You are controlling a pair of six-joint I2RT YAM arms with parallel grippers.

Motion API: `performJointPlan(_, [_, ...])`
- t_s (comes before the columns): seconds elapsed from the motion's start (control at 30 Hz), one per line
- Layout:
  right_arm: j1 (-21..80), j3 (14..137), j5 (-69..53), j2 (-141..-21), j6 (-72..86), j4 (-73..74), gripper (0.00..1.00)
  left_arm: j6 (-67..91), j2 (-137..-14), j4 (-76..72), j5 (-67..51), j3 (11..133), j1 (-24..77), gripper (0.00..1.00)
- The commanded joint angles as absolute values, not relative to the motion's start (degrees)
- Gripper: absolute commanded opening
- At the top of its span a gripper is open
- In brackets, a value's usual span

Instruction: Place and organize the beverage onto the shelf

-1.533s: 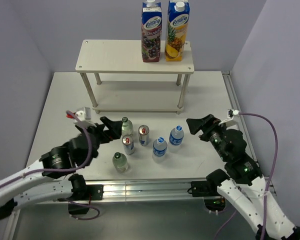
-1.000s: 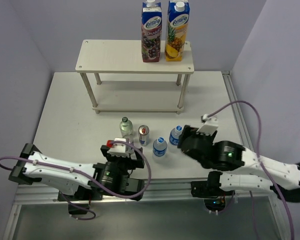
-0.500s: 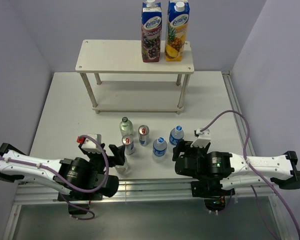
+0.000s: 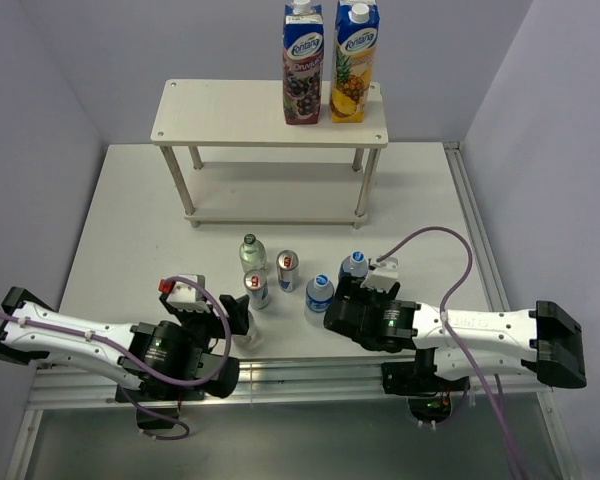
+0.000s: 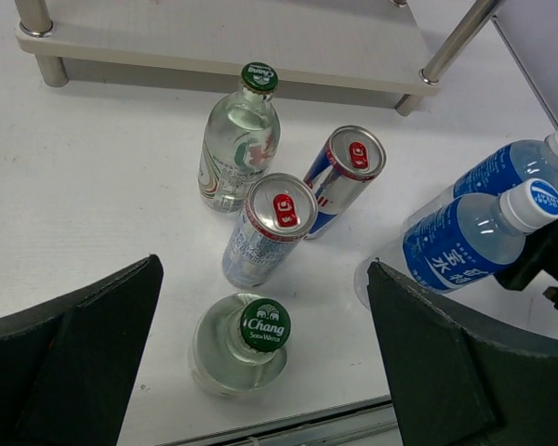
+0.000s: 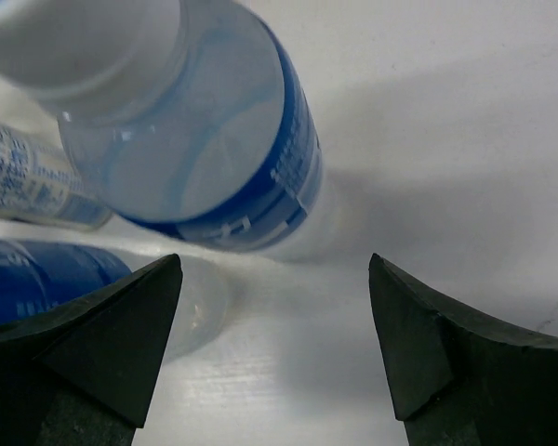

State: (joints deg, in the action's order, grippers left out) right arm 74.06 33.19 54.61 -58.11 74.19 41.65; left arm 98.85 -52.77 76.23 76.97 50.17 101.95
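Six drinks stand on the white table in front of the shelf (image 4: 270, 115): two green-capped glass bottles (image 4: 248, 252) (image 4: 246, 338), two cans (image 4: 288, 268) (image 4: 256, 288) and two blue-capped water bottles (image 4: 320, 293) (image 4: 352, 266). My left gripper (image 4: 238, 316) is open and well above the table. In the left wrist view the near glass bottle (image 5: 242, 346) stands between its spread fingers (image 5: 84, 344), untouched. My right gripper (image 4: 342, 300) is open beside the water bottles. In the right wrist view one water bottle (image 6: 214, 139) stands just ahead of the open jaws.
Two tall juice cartons (image 4: 303, 62) (image 4: 355, 60) stand on the right half of the shelf's top board. The lower board (image 5: 223, 42) holds nothing. The table's metal front rail (image 4: 300, 378) runs just behind both grippers. Purple-grey walls close in the sides.
Both arms have come down from a raised pose to lie along the table front. In the last half second the right gripper slid left up to the water bottles.
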Motion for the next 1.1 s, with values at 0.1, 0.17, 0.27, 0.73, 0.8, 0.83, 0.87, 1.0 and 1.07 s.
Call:
performJointPlan(0.1, [70.23, 32.08, 57.91, -62.04, 67.24, 27.00, 0.89, 100.37, -51.42, 77.78, 77.43, 49.22, 102.39, 1.00])
performJointPlan(0.17, [69.87, 31.64, 58.27, -64.15, 66.54, 25.14, 0.89, 101.16, -51.24, 77.87, 77.61, 48.69, 102.39, 0.99])
performJointPlan(0.27, [69.17, 31.73, 59.41, -67.13, 66.53, 23.47, 0.89, 100.63, -52.03, 77.25, 77.70, 48.69, 102.39, 0.99])
performJointPlan(0.73, [65.75, 31.12, 65.30, -77.43, 64.70, 11.79, 0.90, 100.73, -52.65, 77.09, 78.31, 48.25, 102.39, 0.99])
performJointPlan(0.8, [64.08, 30.67, 64.87, -78.40, 61.28, 7.59, 0.89, 100.02, -52.56, 76.38, 78.22, 48.16, 102.39, 0.99])
performJointPlan(0.83, [63.55, 30.59, 64.69, -79.01, 60.74, 6.78, 0.88, 99.85, -52.47, 76.29, 78.31, 48.16, 102.39, 0.99])
performJointPlan(0.87, [62.24, 30.41, 64.34, -79.27, 59.95, 5.64, 0.86, 99.76, -52.56, 76.29, 78.31, 48.16, 102.39, 0.99])
performJointPlan(1.0, [59.24, 30.14, 63.02, -80.68, 55.82, 0.44, 0.63, 100.98, -53.35, 77.25, 78.40, 48.43, 102.39, 0.99])
performJointPlan(1.07, [58.19, 30.23, 62.14, -81.65, 54.50, 0.18, 0.49, 101.42, -53.96, 77.78, 78.40, 48.51, 102.39, 0.99])
